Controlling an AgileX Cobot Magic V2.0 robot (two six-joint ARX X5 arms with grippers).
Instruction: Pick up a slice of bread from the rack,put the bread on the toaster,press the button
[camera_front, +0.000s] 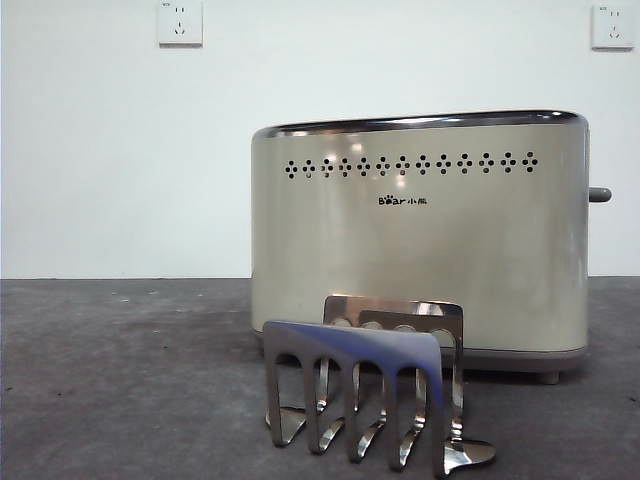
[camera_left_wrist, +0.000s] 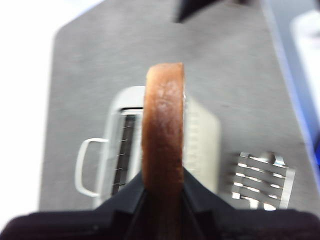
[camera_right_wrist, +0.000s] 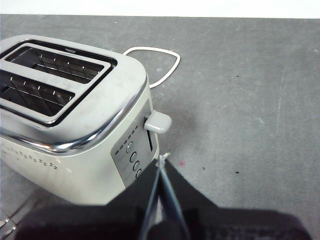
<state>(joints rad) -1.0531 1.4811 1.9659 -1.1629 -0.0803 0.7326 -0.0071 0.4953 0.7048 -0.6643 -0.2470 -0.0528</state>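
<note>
My left gripper (camera_left_wrist: 163, 182) is shut on the slice of bread (camera_left_wrist: 163, 125), seen edge-on with its brown crust up, held high above the cream toaster (camera_left_wrist: 200, 137), over its slots. The toaster (camera_front: 420, 240) stands in the middle of the front view, both slots empty in the right wrist view (camera_right_wrist: 55, 75). The steel rack (camera_front: 365, 395) stands empty in front of it and shows beside the toaster in the left wrist view (camera_left_wrist: 262, 180). My right gripper (camera_right_wrist: 161, 162) is shut and empty, close to the grey lever button (camera_right_wrist: 157, 122) at the toaster's narrow end (camera_front: 599, 194). Neither arm shows in the front view.
A white power cord (camera_right_wrist: 160, 65) loops on the grey table behind the toaster, also in the left wrist view (camera_left_wrist: 82, 167). Two white wall sockets (camera_front: 180, 22) sit on the wall behind. A row of round control buttons (camera_right_wrist: 132, 159) is below the lever.
</note>
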